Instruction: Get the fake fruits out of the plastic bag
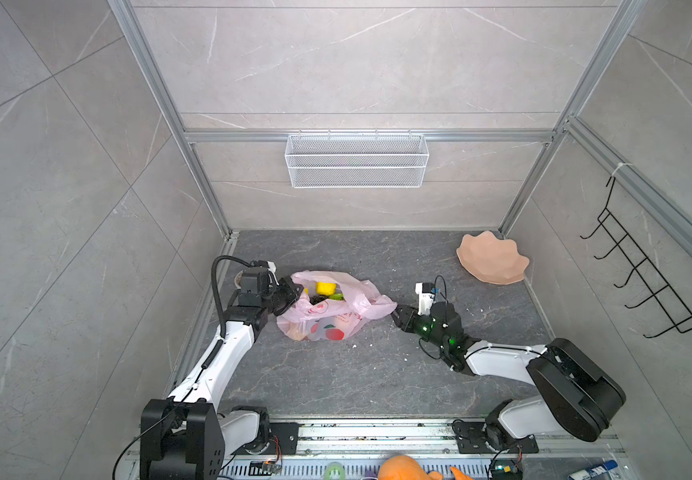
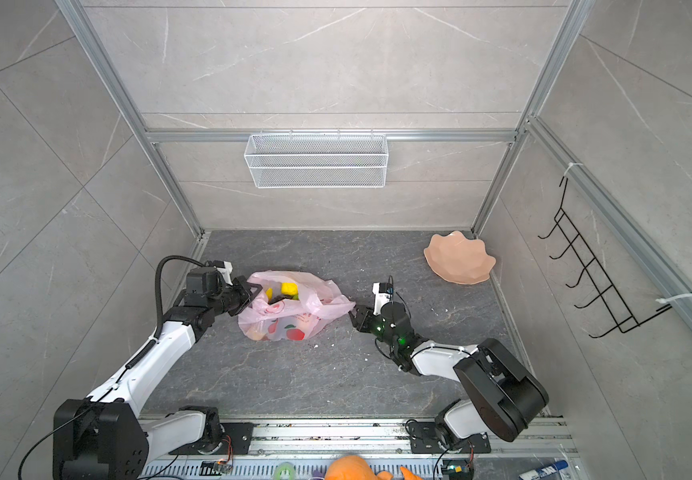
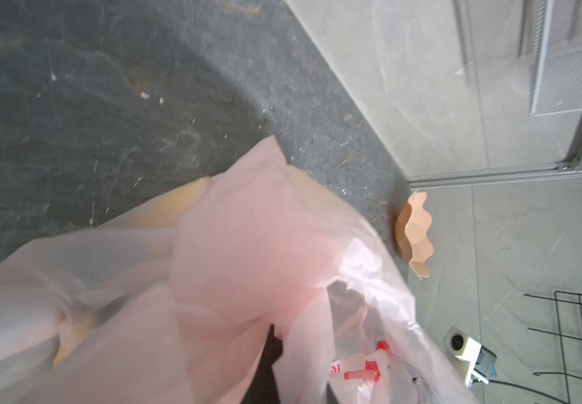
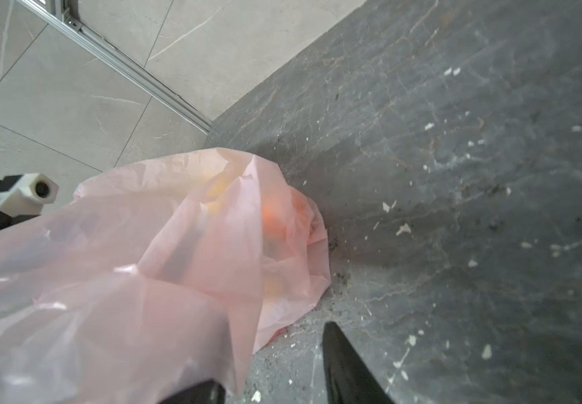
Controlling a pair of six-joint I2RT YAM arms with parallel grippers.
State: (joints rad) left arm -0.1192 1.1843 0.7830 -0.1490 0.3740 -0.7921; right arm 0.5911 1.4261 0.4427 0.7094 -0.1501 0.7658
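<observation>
The pink plastic bag lies on the dark floor left of centre, its mouth facing up. In the mouth show fake fruits: a yellow lemon, a black grape bunch and a green piece. My left gripper is shut on the bag's left rim, with film wrapped round it. My right gripper stands open at the bag's right handle. The film drapes over one of its fingers, and floor shows between the jaws. An orange piece glows through the bag.
A peach wavy-edged plate leans in the back right corner. A white wire basket hangs on the back wall and a black hook rack on the right wall. An orange plush toy sits at the front rail.
</observation>
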